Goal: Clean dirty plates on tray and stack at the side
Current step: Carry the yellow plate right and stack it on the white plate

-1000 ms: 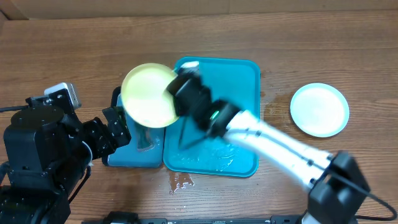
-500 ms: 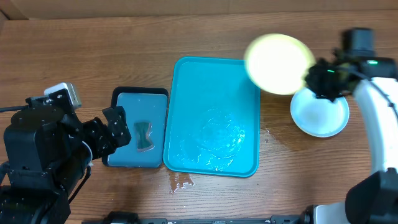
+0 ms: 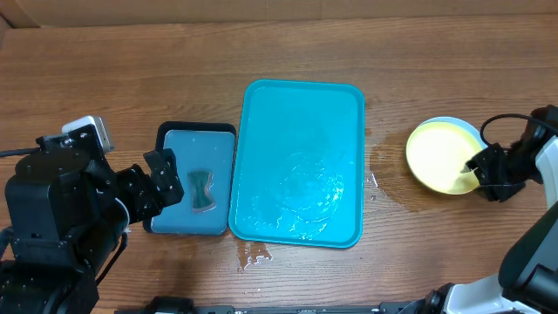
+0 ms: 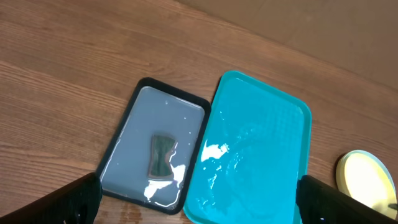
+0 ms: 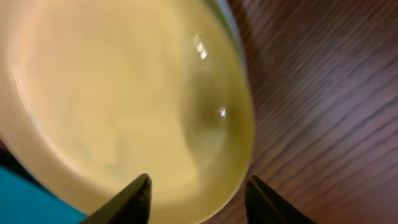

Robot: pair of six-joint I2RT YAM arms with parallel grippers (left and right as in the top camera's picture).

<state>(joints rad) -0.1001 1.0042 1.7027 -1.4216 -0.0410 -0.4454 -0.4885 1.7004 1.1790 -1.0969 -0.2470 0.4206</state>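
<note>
The teal tray (image 3: pixel 296 166) (image 4: pixel 261 149) lies mid-table, wet, with no plate on it. A yellow-green plate (image 3: pixel 440 155) (image 4: pixel 367 186) (image 5: pixel 124 93) rests on a light-blue plate, whose rim (image 3: pixel 467 129) peeks out behind it, on the table right of the tray. My right gripper (image 3: pixel 479 170) (image 5: pixel 199 179) is at this plate's right edge, fingers apart, the rim lying between them. My left gripper (image 3: pixel 166 185) (image 4: pixel 199 180) hovers wide open over the small tray's left side, holding nothing.
A smaller black-rimmed blue tray (image 3: pixel 193 179) (image 4: pixel 155 146) filled with water sits just left of the teal tray, a dark sponge (image 3: pixel 202 190) (image 4: pixel 161 155) in it. Water drops (image 3: pixel 253 255) lie on the wood in front of the trays.
My right arm carried the yellow-green plate from over the tray's left side across to the right, lowered it onto the light-blue plate, and its jaws parted. The left arm stayed still.
</note>
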